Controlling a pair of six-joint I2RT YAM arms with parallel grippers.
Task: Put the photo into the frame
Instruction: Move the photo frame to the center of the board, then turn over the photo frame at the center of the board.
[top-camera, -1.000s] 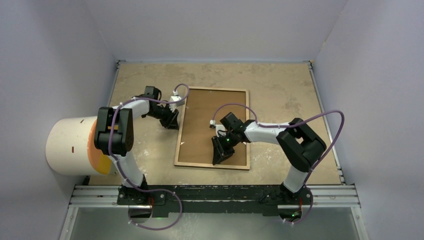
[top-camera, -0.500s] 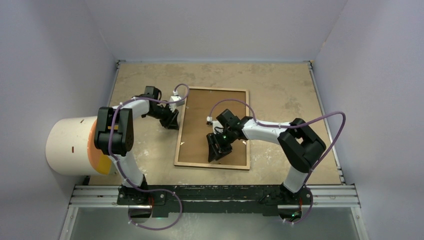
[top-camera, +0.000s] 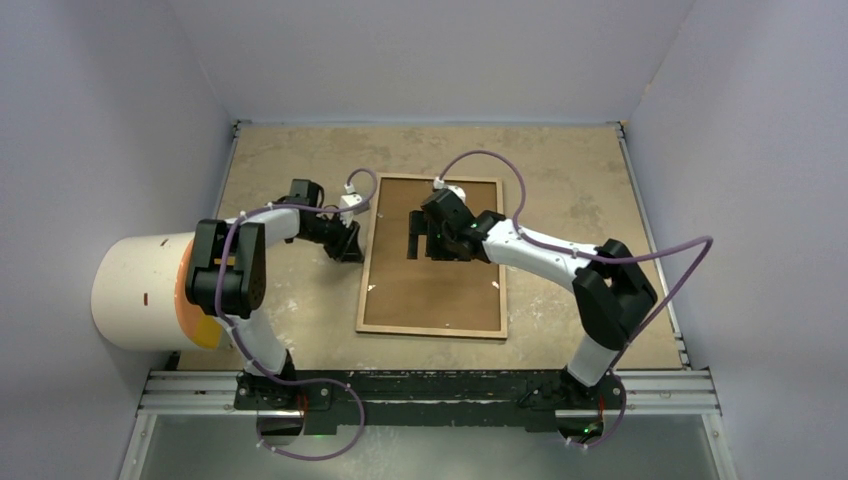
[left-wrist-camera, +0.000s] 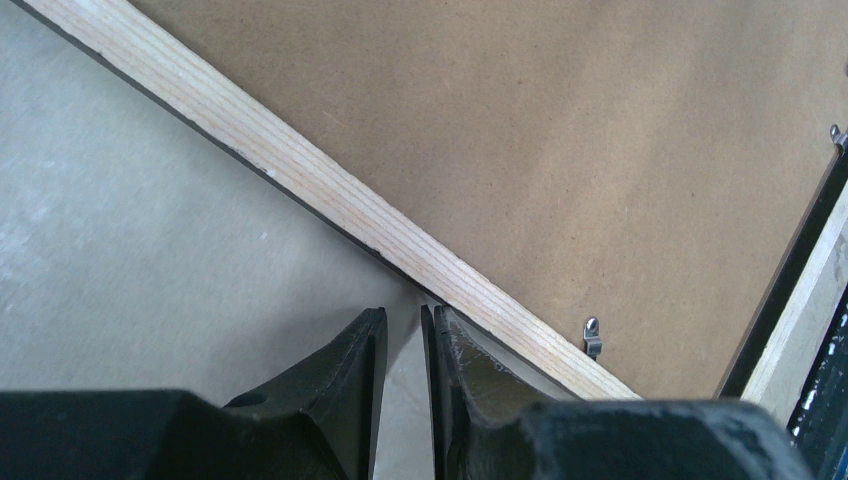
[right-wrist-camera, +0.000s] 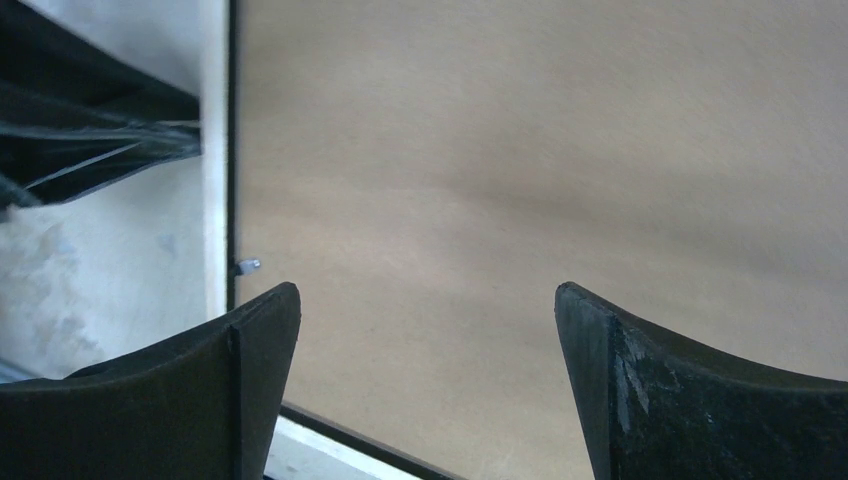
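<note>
The frame (top-camera: 432, 332) lies face down in the middle of the desk (top-camera: 570, 160), with its pale wood rail up and the brown backing (top-camera: 430, 290) seated inside it. I can't see the photo in any view. It may be under the backing, but I can't tell.

My left end effector (left-wrist-camera: 403, 318) sits low at the frame's left rail. Its fingers are almost together with only a sliver of gap and nothing between them, and one tip is right against the rail's outer edge. My right end effector (right-wrist-camera: 428, 300) hovers over the far-left part of the backing with its fingers wide apart, gripping nothing.

I judge the frame to be light but rigid, and its pane makes it fragile, so I would not twist it or let it drop. The rail is the safest place to hold it, pinched across its thin edge. The backing looks like stiff, flat fibreboard with no lip to catch. It is held by small metal tabs (left-wrist-camera: 592, 335), so I'd work at those or at the seam beside the rail. A glossy print is likely thin, floppy and slippery, so I'd take it by an edge.

The desk is flat, scuffed and tan, with enough friction that the frame should slide only when pushed. Walls close in on three sides, and a big white roll (top-camera: 135, 290) stands just beside my left arm, so there is little room to swing on that side.
</note>
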